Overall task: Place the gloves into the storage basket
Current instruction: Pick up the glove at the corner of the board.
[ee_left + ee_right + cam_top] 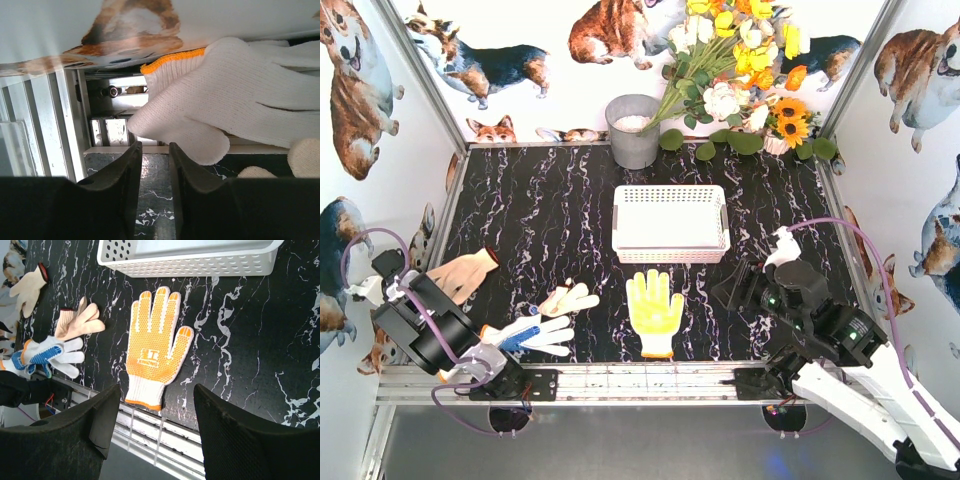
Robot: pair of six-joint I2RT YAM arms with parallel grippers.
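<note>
Top view: the storage basket [670, 254] stands beyond both arms, and a blue-dotted glove [532, 333] lies just right of the left arm; left wrist: its jaws are narrowly parted and empty, with cream knit and an orange cuff just beyond the tips; right wrist: the right gripper [157, 390] gapes empty above a yellow-dotted glove [152, 352].

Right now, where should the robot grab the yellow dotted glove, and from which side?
Probably the cuff of the yellow dotted glove, pinched from straight above by the right gripper. The glove lies flat, dotted side up, so no edge sticks up to catch; the cuff is its narrowest part, lies nearest the arms, and the gripper's open fingers look wide enough to span it.
</note>
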